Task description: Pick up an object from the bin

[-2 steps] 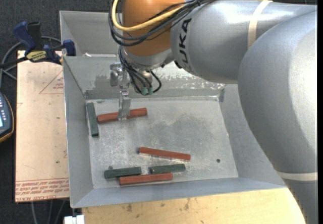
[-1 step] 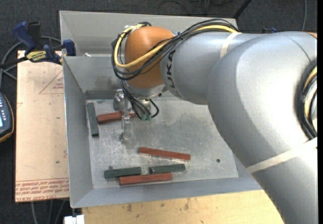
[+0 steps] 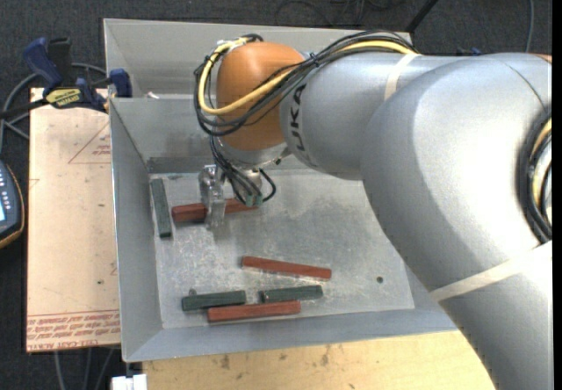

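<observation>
**Now, hand low over the red-brown bar at the back left**

Right, camera view from above: the arm comes in from the right and its hand (image 3: 215, 204) sits low in the grey bin (image 3: 132, 230), towards the back-left corner, under the orange cover (image 3: 255, 98) and its loop of cables (robot parts, not bin contents). Directly under the hand lies a red-brown bar (image 3: 186, 213), flat on the bin floor and running left to right. The hand crosses it near the middle, so one end pokes out on the left and a shorter bit on the right. Is the hand wide or narrow? I cannot tell, since the wrist hides its working end. I also cannot say the bar is gripped.

Why there? My read is that this bar lies flat, with open floor in front and behind, so there's room to come down across its narrow width. Just to its left a dark green bar (image 3: 162, 208) lies along the left wall, close to the red-brown bar's end, and I cannot tell whether they touch. That neighbour could get nudged.

The rest lie well apart from the hand: a slanted red bar (image 3: 285, 268) mid-floor, and the front group of bars (image 3: 253, 305) near the front wall (two dark green, one red), lying side by side.
</observation>
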`<state>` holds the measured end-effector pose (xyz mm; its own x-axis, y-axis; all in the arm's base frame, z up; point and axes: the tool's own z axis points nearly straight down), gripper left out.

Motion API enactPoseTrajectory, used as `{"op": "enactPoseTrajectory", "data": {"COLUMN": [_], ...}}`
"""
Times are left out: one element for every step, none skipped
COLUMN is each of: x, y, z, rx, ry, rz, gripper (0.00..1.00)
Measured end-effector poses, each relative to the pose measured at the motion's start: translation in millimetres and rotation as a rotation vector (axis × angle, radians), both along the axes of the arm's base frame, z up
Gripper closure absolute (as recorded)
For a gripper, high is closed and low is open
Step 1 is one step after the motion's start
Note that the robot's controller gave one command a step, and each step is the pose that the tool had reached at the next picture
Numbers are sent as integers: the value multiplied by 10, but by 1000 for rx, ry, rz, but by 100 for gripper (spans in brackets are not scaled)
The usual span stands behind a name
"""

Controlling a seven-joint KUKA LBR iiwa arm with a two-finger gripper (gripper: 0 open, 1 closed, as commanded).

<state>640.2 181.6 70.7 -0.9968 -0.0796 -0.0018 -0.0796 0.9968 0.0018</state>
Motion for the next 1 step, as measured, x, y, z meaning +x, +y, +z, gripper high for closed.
{"op": "enactPoseTrajectory", "data": {"x": [100], "y": [3], "z": [1545], "rx": [1], "ry": [-11], "rz": [74], "gripper": [100]}}
